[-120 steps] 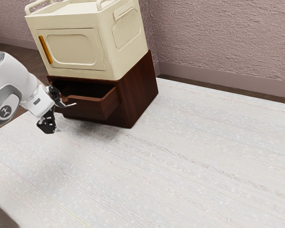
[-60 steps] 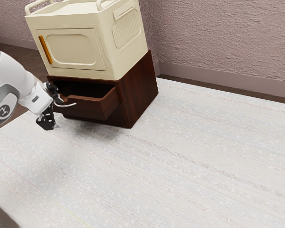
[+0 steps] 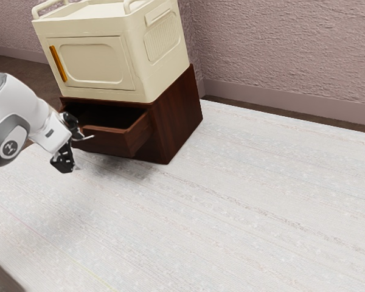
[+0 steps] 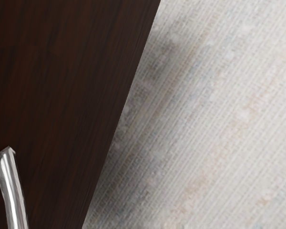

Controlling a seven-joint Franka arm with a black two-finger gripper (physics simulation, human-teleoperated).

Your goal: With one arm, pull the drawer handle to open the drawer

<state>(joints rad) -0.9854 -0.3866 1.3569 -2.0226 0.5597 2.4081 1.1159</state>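
In the exterior view the drawer stands partly out of the dark wooden cabinet, towards the exterior view's left, and should slide with light, steady resistance; its slim metal handle, likely rigid but slippery, is best taken mid-bar. The claw is beside it, fingers apart. Around lie a pale, streaked rug and, at the far side, a rough mauve wall.

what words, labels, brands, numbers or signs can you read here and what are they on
Nothing can be read as text.
Small mark on the white and grey robot arm: too small to read.
Cream plastic cabinet: no text seen.
Dark brown wooden drawer unit: no text seen.
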